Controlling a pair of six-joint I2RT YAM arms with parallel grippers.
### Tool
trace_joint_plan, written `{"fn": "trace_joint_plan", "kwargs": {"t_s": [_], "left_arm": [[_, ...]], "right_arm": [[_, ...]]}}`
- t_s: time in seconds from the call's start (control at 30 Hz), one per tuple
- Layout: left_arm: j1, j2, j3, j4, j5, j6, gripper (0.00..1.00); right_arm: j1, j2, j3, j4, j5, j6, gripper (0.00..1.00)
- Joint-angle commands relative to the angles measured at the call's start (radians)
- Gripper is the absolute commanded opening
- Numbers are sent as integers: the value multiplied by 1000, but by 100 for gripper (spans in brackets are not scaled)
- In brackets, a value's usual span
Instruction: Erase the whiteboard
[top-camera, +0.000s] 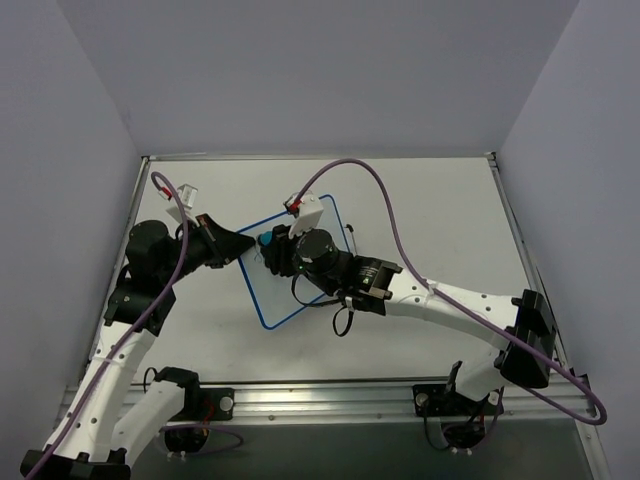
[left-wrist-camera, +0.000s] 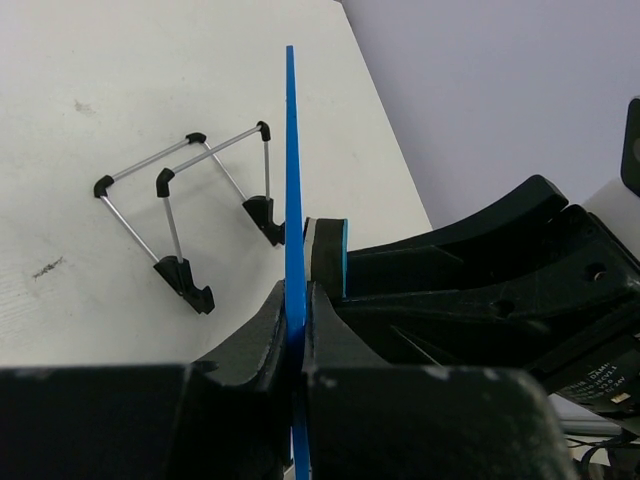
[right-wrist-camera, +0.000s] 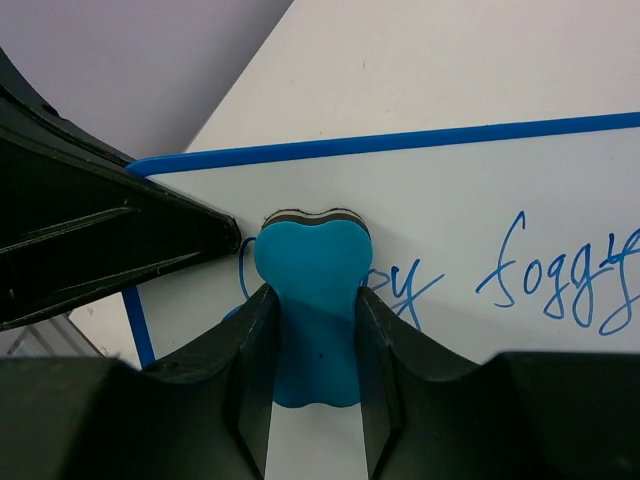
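Note:
The whiteboard (top-camera: 275, 290), white with a thin blue frame, is held off the table near the middle. My left gripper (top-camera: 240, 250) is shut on its left edge; in the left wrist view the blue frame edge (left-wrist-camera: 292, 170) stands between the closed fingers. My right gripper (top-camera: 270, 250) is shut on a blue eraser (right-wrist-camera: 310, 300), whose felt end presses the board face (right-wrist-camera: 480, 200) near its left end. Blue handwriting (right-wrist-camera: 560, 280) runs to the right of the eraser. The eraser also shows in the top view (top-camera: 266, 240).
A small wire stand with black feet (left-wrist-camera: 190, 215) lies on the table beyond the board; in the top view it shows as thin wires (top-camera: 352, 238) by the board's right edge. Grey walls close in the table at the back and sides.

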Motion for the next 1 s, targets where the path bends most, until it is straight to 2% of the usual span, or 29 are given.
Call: {"fn": "trace_joint_plan", "kwargs": {"t_s": [0.0,0.23,0.43,0.7,0.97], "left_arm": [[-13,-49,50,182,92,-84,2],[-13,-69,37,222,92,-104,2],[-31,-69,21,251,80,-86,2],[-74,-70,50,245,69,29,2],[-85,-86,60,253,37,31,2]], "right_arm": [[0,-22,0,-10,102,-15,7],[-87,-77,-51,-41,56,35,4],[-3,-19,47,-87,8,25,1],[88,46,173,-142,60,-11,0],[118,81,173,-173,64,5,0]]}}
